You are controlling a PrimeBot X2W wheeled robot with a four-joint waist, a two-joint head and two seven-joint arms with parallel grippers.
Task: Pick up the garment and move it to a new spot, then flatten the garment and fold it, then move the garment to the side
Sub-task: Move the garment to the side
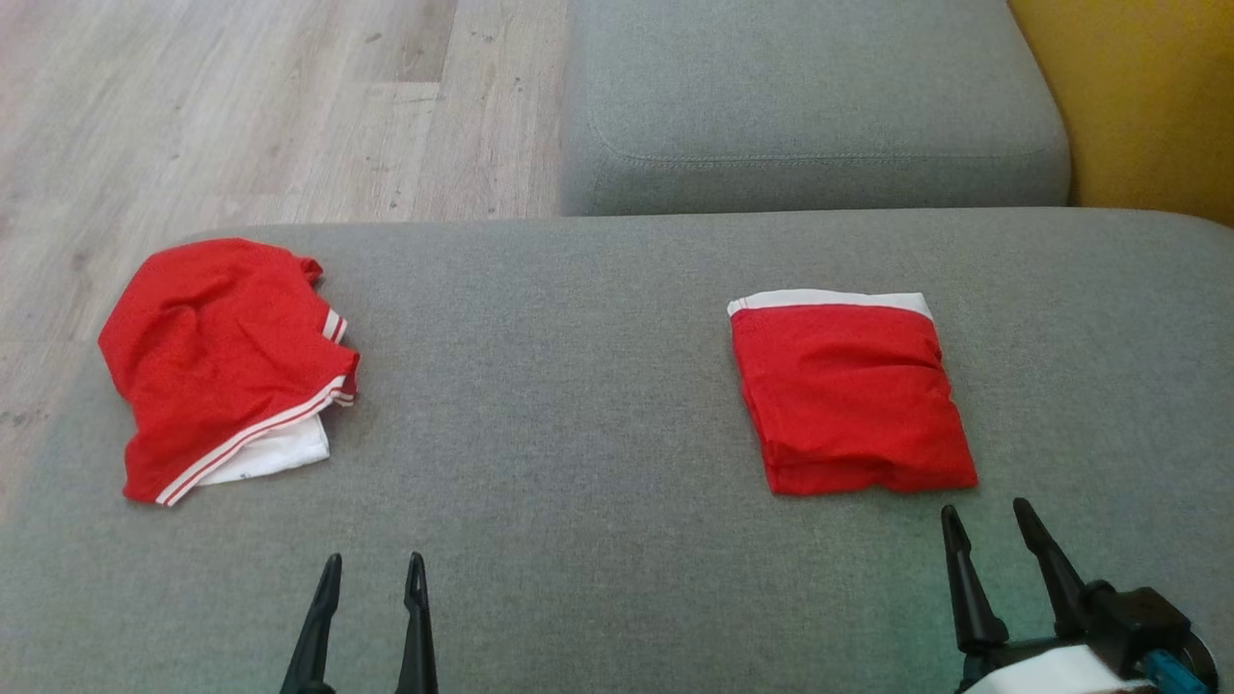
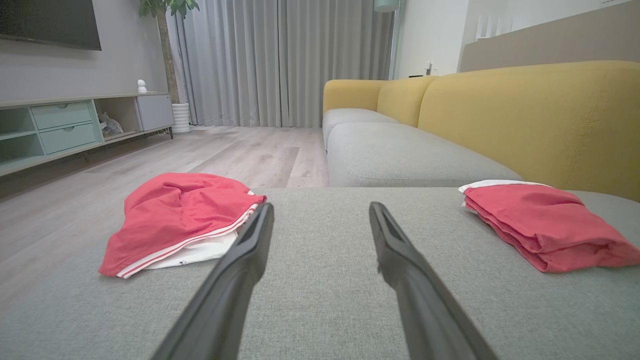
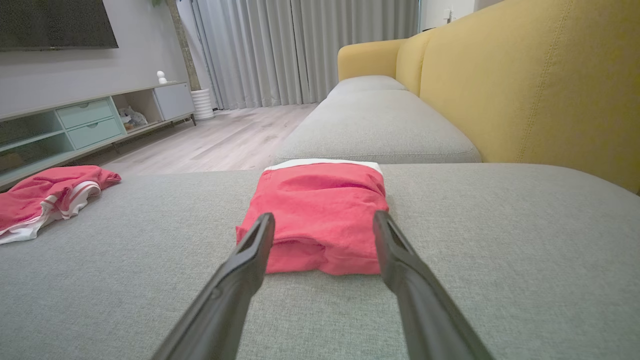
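Note:
A crumpled red garment [image 1: 227, 361] with white stripes and a white lining lies at the left of the grey sofa seat [image 1: 578, 386]; it also shows in the left wrist view [image 2: 180, 215] and the right wrist view [image 3: 45, 197]. A second red garment [image 1: 848, 395], folded into a neat square with a white band, rests at the right [image 2: 540, 225] [image 3: 320, 210]. My left gripper [image 1: 374, 569] is open near the front edge, empty, right of the crumpled garment. My right gripper [image 1: 988, 516] is open and empty, just in front of the folded garment.
A second grey seat cushion [image 1: 810, 106] lies beyond, with the yellow backrest [image 1: 1147, 96] at the right. Wooden floor [image 1: 241, 106] lies past the seat's left and far edges. A TV cabinet [image 2: 75, 125] and curtains [image 2: 280, 60] stand across the room.

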